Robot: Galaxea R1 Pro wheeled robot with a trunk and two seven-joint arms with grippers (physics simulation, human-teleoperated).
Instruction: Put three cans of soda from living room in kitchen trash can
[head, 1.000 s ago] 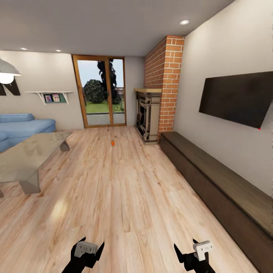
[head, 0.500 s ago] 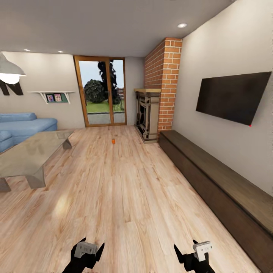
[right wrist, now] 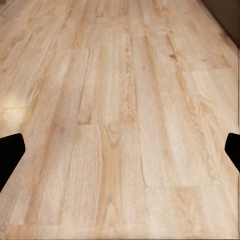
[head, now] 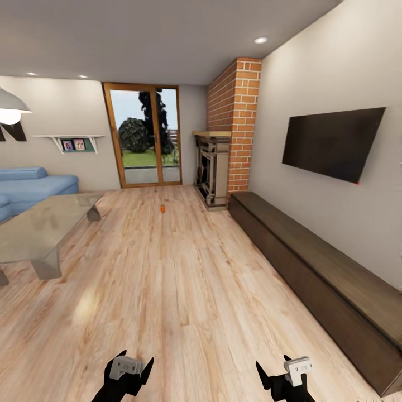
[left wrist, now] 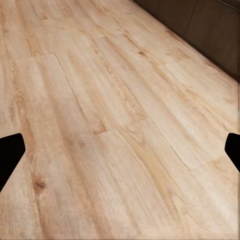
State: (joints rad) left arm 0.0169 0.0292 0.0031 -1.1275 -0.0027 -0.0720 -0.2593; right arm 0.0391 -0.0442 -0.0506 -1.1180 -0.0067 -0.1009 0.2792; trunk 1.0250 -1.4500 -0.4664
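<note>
While both claws hang low with jaws spread and nothing between them, one orange-red soda can (head: 162, 209) stands upright on the wood floor (head: 178, 279), far ahead of the left gripper (head: 129, 365) and right gripper (head: 282, 368), near the fireplace (head: 213, 173). From the head I see its tiny shape; each wrist camera shows bare planks between dark fingertips (left wrist: 10, 155).
</note>
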